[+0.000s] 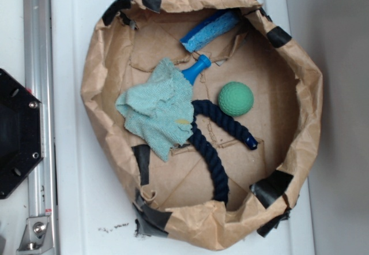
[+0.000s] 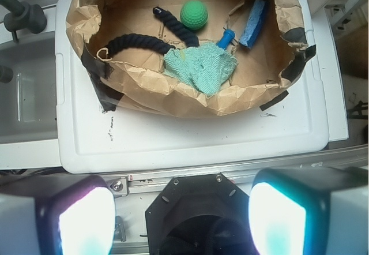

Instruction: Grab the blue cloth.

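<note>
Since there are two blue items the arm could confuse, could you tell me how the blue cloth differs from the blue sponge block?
The blue cloth is pale teal-blue; the blue sponge is bright blue. The cloth is soft, crumpled and ragged-edged, while the sponge is a firm rectangular block. The cloth looks larger and lies on the floor of the paper basket, overlapping the dark rope; the sponge leans against the basket's wall. Both sit inside the basket, untouched by the gripper.
</note>
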Robot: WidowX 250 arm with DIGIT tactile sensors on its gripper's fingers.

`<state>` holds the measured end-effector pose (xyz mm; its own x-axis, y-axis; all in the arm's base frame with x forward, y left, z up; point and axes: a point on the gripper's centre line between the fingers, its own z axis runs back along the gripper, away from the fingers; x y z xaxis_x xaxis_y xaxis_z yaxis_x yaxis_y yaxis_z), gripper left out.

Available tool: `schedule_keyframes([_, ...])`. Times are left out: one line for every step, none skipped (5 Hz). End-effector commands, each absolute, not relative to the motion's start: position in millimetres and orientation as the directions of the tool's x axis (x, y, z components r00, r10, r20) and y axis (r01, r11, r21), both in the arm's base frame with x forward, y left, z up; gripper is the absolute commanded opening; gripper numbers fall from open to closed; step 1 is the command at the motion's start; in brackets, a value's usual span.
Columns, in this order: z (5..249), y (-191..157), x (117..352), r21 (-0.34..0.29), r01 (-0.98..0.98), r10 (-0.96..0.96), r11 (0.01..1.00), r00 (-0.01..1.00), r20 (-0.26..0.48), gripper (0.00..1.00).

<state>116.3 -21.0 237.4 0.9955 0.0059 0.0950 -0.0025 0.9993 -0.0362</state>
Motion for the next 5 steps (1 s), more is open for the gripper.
schedule_keyframes([237.4, -21.0, 116.3, -0.036, -0.002, 0.006, 0.999, 0.995, 0.095, 1.00])
schedule_keyframes([220.2, -18.3, 158.1, -0.023, -0.006, 0.008, 1.000, 0.993, 0.122, 1.00])
schedule_keyframes([204.6, -20.9, 203.1, -0.011, -0.021, 0.022, 1.000, 0.990, 0.139, 1.00])
schedule_keyframes([167.7, -20.6, 231.7, 0.024, -0.022, 0.020, 0.999, 0.994, 0.107, 1.00])
schedule_keyframes([115.4, -6.9, 246.1, 0.106, -0.054, 0.051, 0.993, 0.998, 0.033, 1.00])
